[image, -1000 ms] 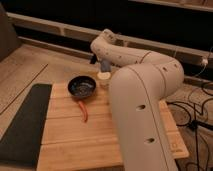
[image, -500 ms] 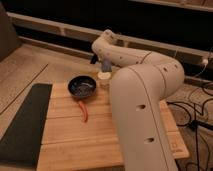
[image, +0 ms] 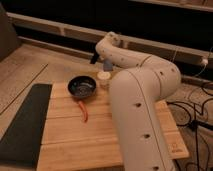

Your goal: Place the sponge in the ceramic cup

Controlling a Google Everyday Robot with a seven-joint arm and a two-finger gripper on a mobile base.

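Note:
The small cream ceramic cup (image: 103,77) stands on the wooden table just right of the black pan. The blue sponge (image: 106,65) sits upright directly over the cup's mouth, its lower end at the rim. I cannot tell whether it rests inside the cup. My gripper (image: 101,61) is at the end of the white arm that bends back over the table. It is right at the sponge's top, above the cup. A dark part of the wrist sticks out to the left.
A black pan (image: 81,86) with a red handle (image: 84,112) lies left of the cup. A dark mat (image: 22,122) runs along the table's left side. My bulky white arm (image: 142,115) covers the table's right half. Cables (image: 195,107) trail on the floor at right.

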